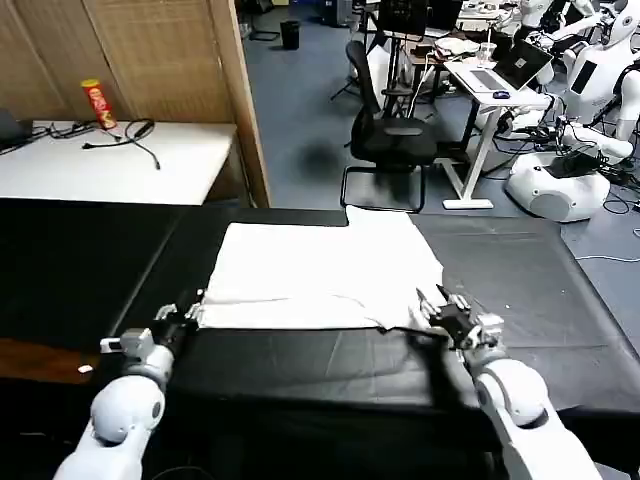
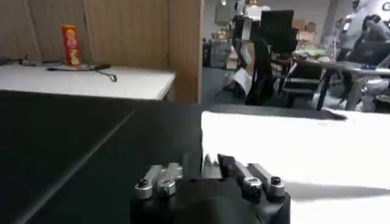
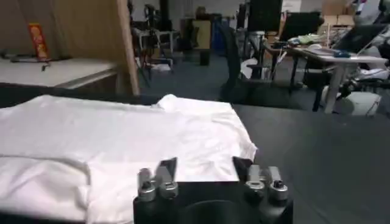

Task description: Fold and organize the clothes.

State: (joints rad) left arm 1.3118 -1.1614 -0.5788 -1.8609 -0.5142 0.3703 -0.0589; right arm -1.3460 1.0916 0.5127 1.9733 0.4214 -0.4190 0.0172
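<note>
The clothes are one white T-shirt (image 1: 320, 270) lying flat on the black table (image 1: 530, 290), with its near part folded over into a straight edge. My left gripper (image 1: 192, 312) rests low on the table at the shirt's near left corner. In the left wrist view it (image 2: 209, 163) is open, with a sliver of the white shirt (image 2: 292, 146) between its fingers. At the near right corner, my right gripper (image 1: 437, 300) is open. In the right wrist view it (image 3: 204, 167) has its fingers wide apart over the shirt's (image 3: 122, 134) near edge.
Bare black tabletop lies on both sides of the shirt and along the front. Behind the table stand a wooden partition (image 1: 170, 60), a white desk (image 1: 100, 160) with a red can (image 1: 98, 103) and cables, and an office chair (image 1: 390, 130).
</note>
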